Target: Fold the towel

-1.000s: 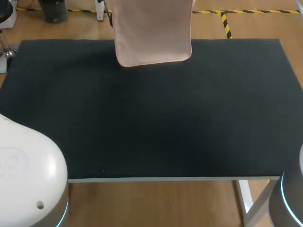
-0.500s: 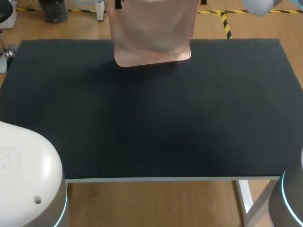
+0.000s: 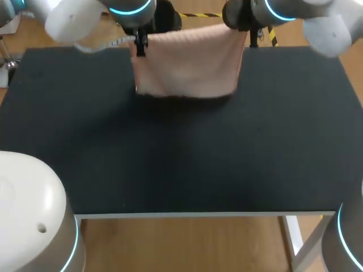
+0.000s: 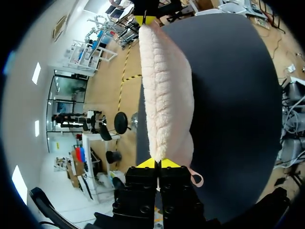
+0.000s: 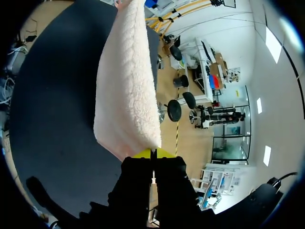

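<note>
A pale pink fluffy towel (image 3: 187,62) hangs above the far part of the black table (image 3: 181,147), stretched between my two grippers, its lower edge close to or on the tabletop. My left gripper (image 3: 138,41) is shut on its upper left corner, my right gripper (image 3: 248,35) on its upper right corner. In the left wrist view the towel (image 4: 167,90) runs straight ahead from the shut yellow tips of my left gripper (image 4: 157,163), with a small loop (image 4: 196,179) beside them. In the right wrist view the towel (image 5: 126,90) hangs from my right gripper (image 5: 152,153).
The black table's front edge (image 3: 204,214) runs across the near side. My arms' white bases sit at the near left (image 3: 31,221) and near right (image 3: 346,238) corners.
Both arms have come into view from the far side, bringing the towel nearer and lower; its bottom edge has moved down over the table.
</note>
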